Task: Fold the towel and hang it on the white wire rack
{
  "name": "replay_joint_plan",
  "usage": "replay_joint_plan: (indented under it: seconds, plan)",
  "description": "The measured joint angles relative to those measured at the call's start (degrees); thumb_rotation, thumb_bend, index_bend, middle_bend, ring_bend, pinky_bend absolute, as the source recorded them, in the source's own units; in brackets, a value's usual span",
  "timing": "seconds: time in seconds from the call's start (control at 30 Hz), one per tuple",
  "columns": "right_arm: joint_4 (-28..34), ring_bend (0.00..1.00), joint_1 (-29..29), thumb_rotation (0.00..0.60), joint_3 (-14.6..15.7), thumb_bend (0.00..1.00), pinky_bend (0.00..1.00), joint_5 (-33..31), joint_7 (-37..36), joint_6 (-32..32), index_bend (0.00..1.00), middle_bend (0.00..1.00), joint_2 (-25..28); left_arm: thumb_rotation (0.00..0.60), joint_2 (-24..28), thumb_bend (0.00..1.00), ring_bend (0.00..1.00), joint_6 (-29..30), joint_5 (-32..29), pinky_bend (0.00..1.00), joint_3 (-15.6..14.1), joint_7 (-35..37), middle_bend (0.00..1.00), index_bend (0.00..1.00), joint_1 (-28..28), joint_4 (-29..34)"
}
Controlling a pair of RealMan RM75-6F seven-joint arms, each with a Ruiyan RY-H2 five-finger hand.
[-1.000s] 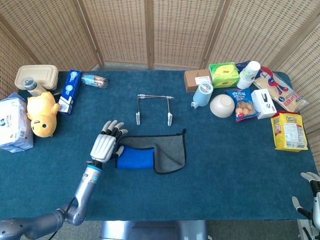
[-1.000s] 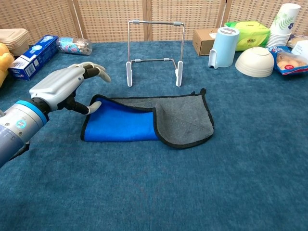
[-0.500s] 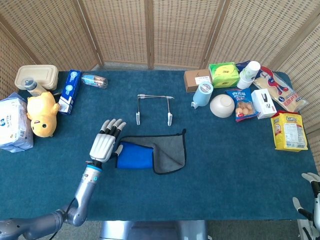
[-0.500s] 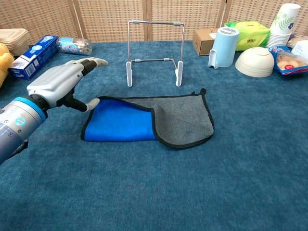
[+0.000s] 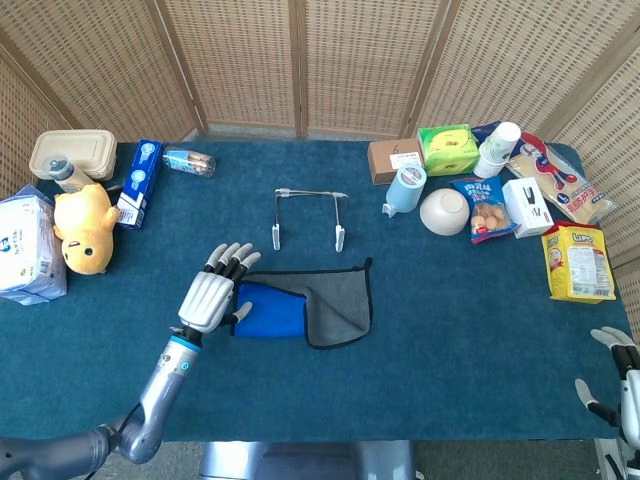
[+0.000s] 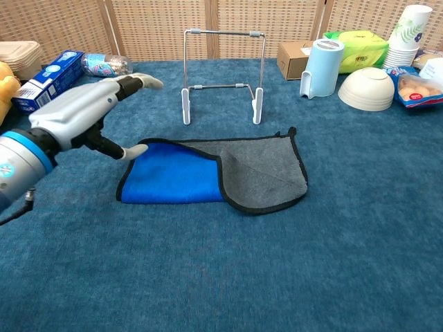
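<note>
The towel (image 5: 305, 308) (image 6: 214, 171) lies folded over on the blue table, blue side showing at the left and grey side at the right, with a black edge. The white wire rack (image 5: 309, 217) (image 6: 221, 75) stands upright just behind it. My left hand (image 5: 212, 292) (image 6: 79, 114) hovers at the towel's left edge with fingers spread, holding nothing; its thumb tip is close to the towel's corner. My right hand (image 5: 618, 385) shows only at the lower right corner of the head view, far from the towel, fingers apart.
A yellow plush (image 5: 84, 228), a tissue pack (image 5: 28, 246), a blue box (image 5: 138, 182) and a lidded container (image 5: 70, 153) sit at the left. A blue jug (image 6: 322, 66), a white bowl (image 6: 365, 88), cups, boxes and snack bags crowd the back right.
My left hand has risen and drawn slightly back from the towel's left edge, its fingers opening out. The towel lies as before.
</note>
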State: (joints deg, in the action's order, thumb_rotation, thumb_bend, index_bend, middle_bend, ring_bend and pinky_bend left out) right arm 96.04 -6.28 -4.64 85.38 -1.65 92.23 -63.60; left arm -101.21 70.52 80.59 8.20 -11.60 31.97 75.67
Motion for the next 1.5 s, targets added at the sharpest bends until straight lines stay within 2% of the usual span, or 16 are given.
replay_joint_plan:
  seconds: [0.37,0.77,1.13,1.5]
  plan:
    - [2.6,0.28,6.6,0.6,-1.4,0.24,0.37,2.0,1.3,-7.1,0.24,0.22,2.6,0.6,12.5,0.35,0.0,0.7,-0.8,0.0,-1.9,-3.4,0.07,0.2,-3.3,15.0]
    - [4.0,0.26,14.5,0.6,-2.0,0.24,0.37,4.1,2.5,-15.2,0.24,0.22,1.6,0.6,26.2,0.35,0.0,11.0,0.7,0.0,-6.2,-2.5,0.1,0.23,-13.3,25.4]
    - [7.6,0.22,18.6,0.6,-1.7,0.24,0.33,3.2,5.5,-19.9,0.23,0.21,-0.1,0.6,34.6,0.34,0.0,17.8,1.9,0.0,-9.9,-0.9,0.1,0.24,-21.5,29.3]
    - [10.3,0.19,21.8,0.6,-0.8,0.22,0.3,3.8,9.9,-22.7,0.21,0.21,-3.4,0.6,35.0,0.34,0.0,19.8,1.4,0.0,-10.8,3.2,0.11,0.25,-26.3,28.4]
